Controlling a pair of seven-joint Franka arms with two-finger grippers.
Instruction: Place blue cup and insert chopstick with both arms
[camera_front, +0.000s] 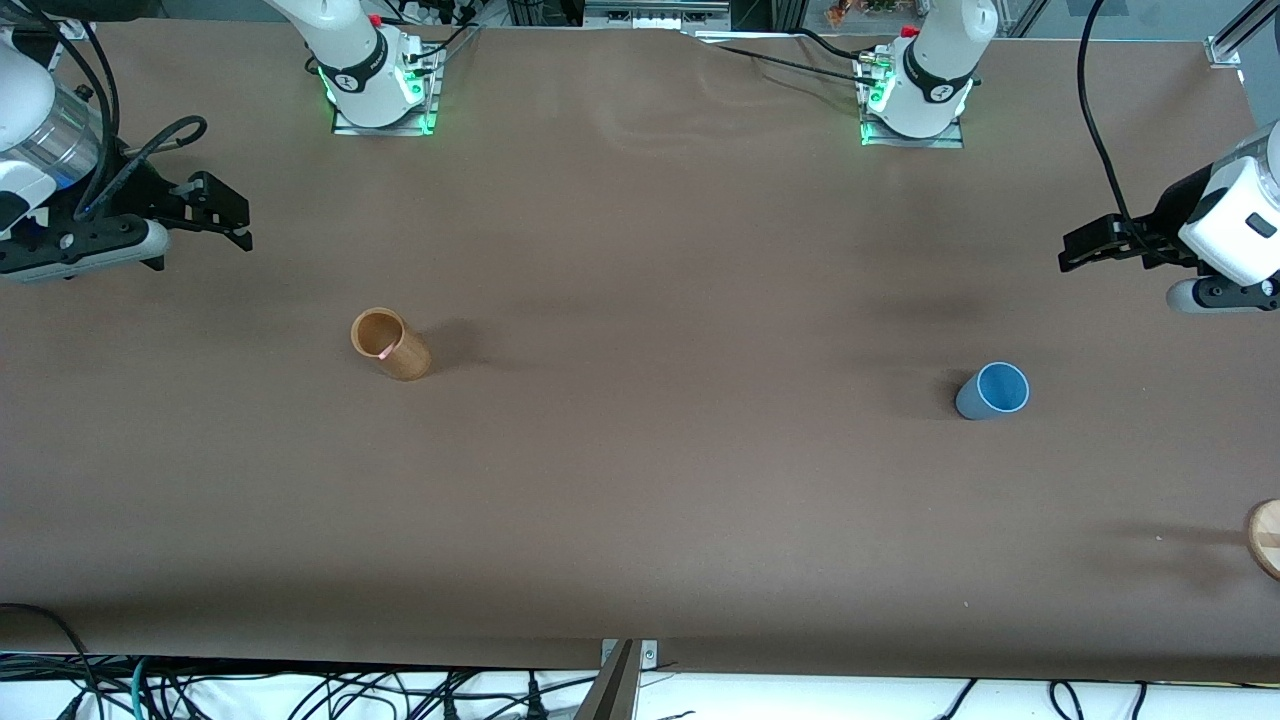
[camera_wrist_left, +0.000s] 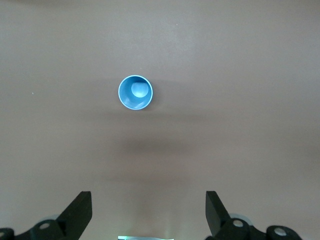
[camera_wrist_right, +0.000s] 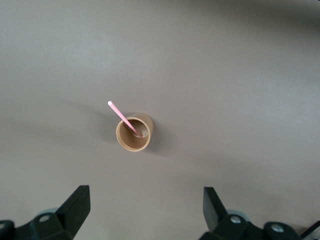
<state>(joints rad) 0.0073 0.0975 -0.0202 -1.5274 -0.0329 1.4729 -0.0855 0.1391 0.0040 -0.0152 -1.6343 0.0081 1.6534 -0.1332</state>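
The blue cup (camera_front: 992, 391) stands upright and empty on the brown table toward the left arm's end; it also shows in the left wrist view (camera_wrist_left: 135, 92). The pink chopstick (camera_wrist_right: 122, 116) leans inside the tan wooden cup (camera_wrist_right: 133, 132), which stands toward the right arm's end (camera_front: 390, 344); only its tip (camera_front: 383, 352) shows in the front view. My left gripper (camera_front: 1070, 252) hangs open and empty over the table's left-arm end (camera_wrist_left: 148, 200), apart from the blue cup. My right gripper (camera_front: 235, 218) hangs open and empty over the right-arm end (camera_wrist_right: 145, 197), apart from the wooden cup.
A round wooden disc (camera_front: 1265, 538) lies at the table's left-arm end, nearer to the front camera than the blue cup. The arm bases (camera_front: 380, 80) (camera_front: 915, 95) stand along the table's edge farthest from the front camera. Bare brown table (camera_front: 680, 380) lies between the cups.
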